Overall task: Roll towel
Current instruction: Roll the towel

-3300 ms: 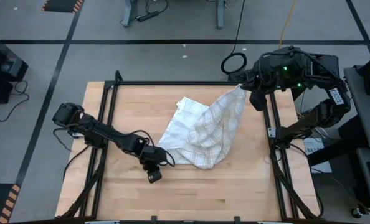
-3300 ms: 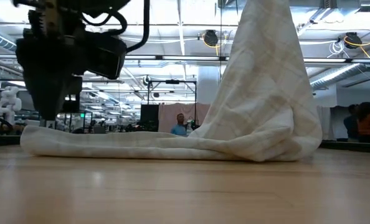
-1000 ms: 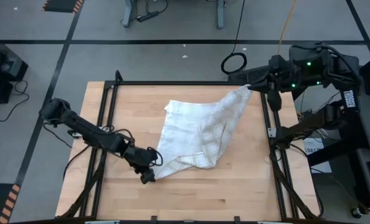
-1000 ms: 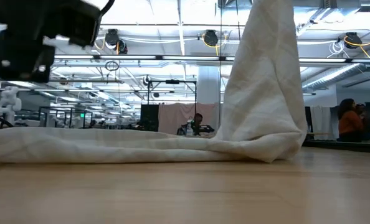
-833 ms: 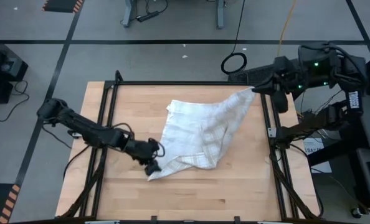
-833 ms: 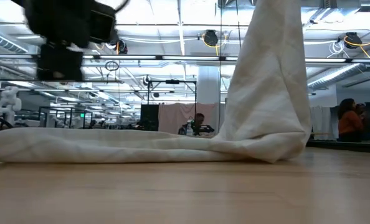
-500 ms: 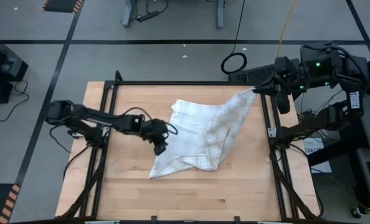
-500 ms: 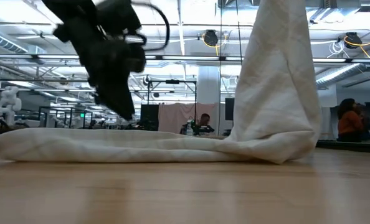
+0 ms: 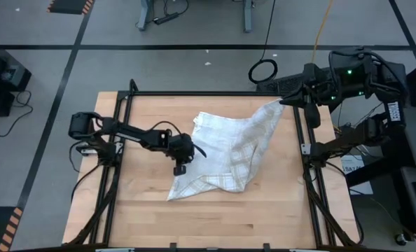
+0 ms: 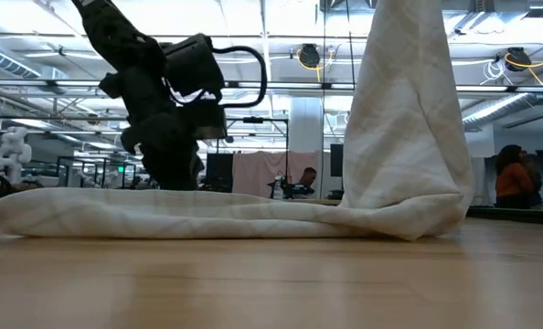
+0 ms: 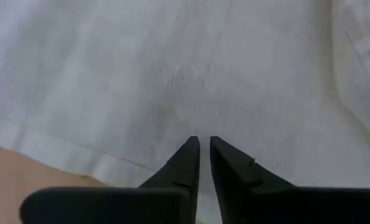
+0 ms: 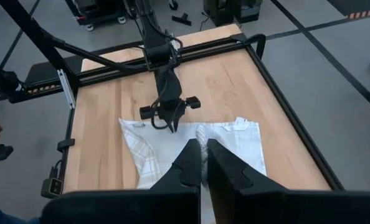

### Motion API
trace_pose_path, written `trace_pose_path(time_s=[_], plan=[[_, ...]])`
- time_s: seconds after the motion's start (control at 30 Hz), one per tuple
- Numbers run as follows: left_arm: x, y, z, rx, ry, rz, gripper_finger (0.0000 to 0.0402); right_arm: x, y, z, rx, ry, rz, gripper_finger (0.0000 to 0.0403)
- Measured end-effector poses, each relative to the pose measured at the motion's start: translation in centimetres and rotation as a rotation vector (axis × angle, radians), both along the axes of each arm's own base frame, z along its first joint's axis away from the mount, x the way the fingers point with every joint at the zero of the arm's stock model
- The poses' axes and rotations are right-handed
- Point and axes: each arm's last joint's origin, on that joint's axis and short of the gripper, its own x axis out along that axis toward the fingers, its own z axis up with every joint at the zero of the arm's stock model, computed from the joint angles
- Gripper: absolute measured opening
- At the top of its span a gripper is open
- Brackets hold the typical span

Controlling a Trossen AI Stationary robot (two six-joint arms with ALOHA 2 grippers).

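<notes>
The towel [image 9: 229, 150], white with a faint grid check, lies crumpled on the wooden table. Its far right part is drawn up in a tall drape [image 10: 409, 110]. My right gripper [image 9: 285, 102] is raised above the table's far right corner, shut on the top of that drape. My left gripper [image 9: 180, 168] slants down onto the towel's left side, just inside the hemmed edge [image 11: 60, 152]. Its fingers are almost together [image 11: 203, 143] on the flat cloth [image 10: 162, 215]. My left gripper meets the towel's top layer [image 11: 200, 124] a little inside its left edge, slanting down from the table's left. Only a thin slit shows between the fingertips, with white cloth in it. The cloth there lies flat on the table. My right gripper pinches the towel's far right end [image 12: 202, 132] between its two fingers, from above and the table's right. That end is lifted well clear. The cloth hangs below the fingers in a loose drape whose lower part rests on the table.
A black metal frame runs along the table's left [image 9: 124, 140], far and right [image 9: 307, 154] sides. Bare wood [image 9: 215, 217] lies between the towel and the near edge. People [image 10: 514, 178] stand in the room beyond the table.
My left gripper has gone from the towel's near left corner toward the far edge along the towel's left side. It has rolled its wrist and come down onto the cloth. The towel's flat part has shifted.
</notes>
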Motion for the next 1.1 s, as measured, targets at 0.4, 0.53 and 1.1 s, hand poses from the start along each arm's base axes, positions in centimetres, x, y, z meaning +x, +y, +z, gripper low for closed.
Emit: trace_pose_path(time_s=[0.4, 0.53, 1.1], plan=[[-2.3, 0.5, -0.9, 0.055, 0.288, 0.176, 0.0020, 1.3, -0.4, 0.7, -0.028, -0.083, -0.025, 0.0002], [-3.4, -0.1, -0.5, 0.001, 0.383, 0.280, 0.0019, 2.5, -0.8, 1.1, -0.067, -0.138, -0.051, 0.0002], [-6.1, -4.4, 3.7, -0.188, 0.395, 0.493, 0.0019, 7.7, -2.1, -0.5, -0.158, -0.070, 0.076, 0.0002]])
